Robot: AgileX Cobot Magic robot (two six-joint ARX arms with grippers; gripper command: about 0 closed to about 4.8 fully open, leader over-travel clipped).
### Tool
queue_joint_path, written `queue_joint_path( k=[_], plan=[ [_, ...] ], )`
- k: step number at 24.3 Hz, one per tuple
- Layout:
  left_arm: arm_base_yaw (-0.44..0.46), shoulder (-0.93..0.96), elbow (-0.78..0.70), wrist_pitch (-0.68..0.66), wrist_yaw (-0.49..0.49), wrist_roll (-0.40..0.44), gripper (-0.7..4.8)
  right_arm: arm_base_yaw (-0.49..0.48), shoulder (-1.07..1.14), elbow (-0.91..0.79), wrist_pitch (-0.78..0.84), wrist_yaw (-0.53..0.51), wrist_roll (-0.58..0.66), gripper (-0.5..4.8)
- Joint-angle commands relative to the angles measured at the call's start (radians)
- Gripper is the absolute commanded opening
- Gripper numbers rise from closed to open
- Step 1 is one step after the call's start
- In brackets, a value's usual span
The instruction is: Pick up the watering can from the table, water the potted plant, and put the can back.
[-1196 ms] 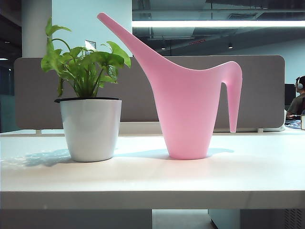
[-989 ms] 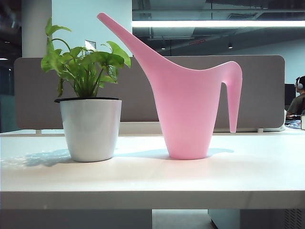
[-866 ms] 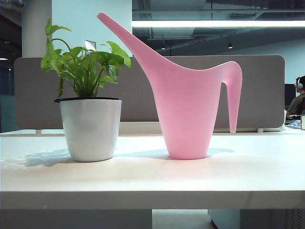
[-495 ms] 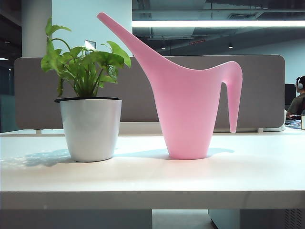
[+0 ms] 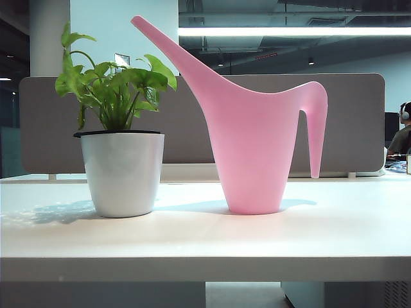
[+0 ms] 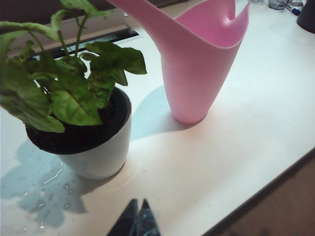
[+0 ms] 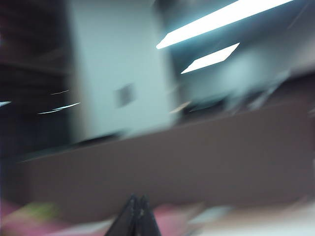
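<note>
On the table (image 5: 205, 237), the can (image 5: 253, 147) stands untouched; both clenched claws, left (image 6: 136, 219) and right (image 7: 136, 216), should release before reaching for its handle.

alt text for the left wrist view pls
A pink watering can stands upright on a white table beside a leafy potted plant, apart from it. The left hand, fingers together and empty, hovers near the table's front edge.

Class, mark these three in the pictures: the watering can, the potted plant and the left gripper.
watering can (image 5: 252, 154), exterior view, on its pink body.
potted plant (image 5: 122, 173), exterior view, on its white pot.
left gripper (image 6: 137, 216), left wrist view, between its shut fingertips.
</note>
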Motion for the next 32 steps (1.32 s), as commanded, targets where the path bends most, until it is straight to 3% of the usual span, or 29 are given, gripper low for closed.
queue_joint_path(
  k=[1, 3, 4, 12, 14, 18, 26, 27, 28, 32],
  plan=[
    [0.0, 0.001, 0.004, 0.013, 0.004, 0.001, 0.03, 0.0, 0.085, 0.183, -0.142, 0.223, -0.346, -0.01],
    [0.0, 0.001, 0.004, 0.013, 0.003, 0.001, 0.03, -0.002, 0.232, 0.282, -0.048, 0.338, -0.424, -0.01],
    [0.0, 0.001, 0.004, 0.013, 0.004, 0.001, 0.03, -0.007, 0.331, 0.312, 0.007, 0.343, -0.414, -0.01],
    [0.0, 0.0, 0.004, 0.013, 0.004, 0.001, 0.03, -0.022, 0.803, 0.344, 0.269, 0.155, -0.266, -0.01],
    [0.0, 0.001, 0.004, 0.013, 0.004, 0.001, 0.03, -0.021, 1.016, 0.343, 0.383, 0.156, -0.266, -0.01],
    [0.0, 0.0, 0.004, 0.013, 0.004, 0.001, 0.03, -0.02, 1.196, 0.339, 0.475, 0.157, -0.266, 0.0],
    [0.0, 0.0, 0.002, 0.013, 0.004, 0.001, 0.03, 0.135, 1.575, 0.323, 0.822, 0.206, -0.271, 0.0],
    [0.0, 0.0, 0.002, 0.013, 0.004, 0.001, 0.03, 0.15, 1.604, 0.323, 0.862, 0.214, -0.277, 0.1],
    [0.0, 0.0, 0.002, 0.013, 0.004, 0.001, 0.03, 0.164, 1.645, 0.324, 0.922, 0.211, -0.282, 0.68],
    [0.0, 0.0, 0.002, 0.013, 0.004, 0.001, 0.03, 0.167, 1.693, 0.332, 0.947, 0.177, -0.282, 1.62]
  ],
)
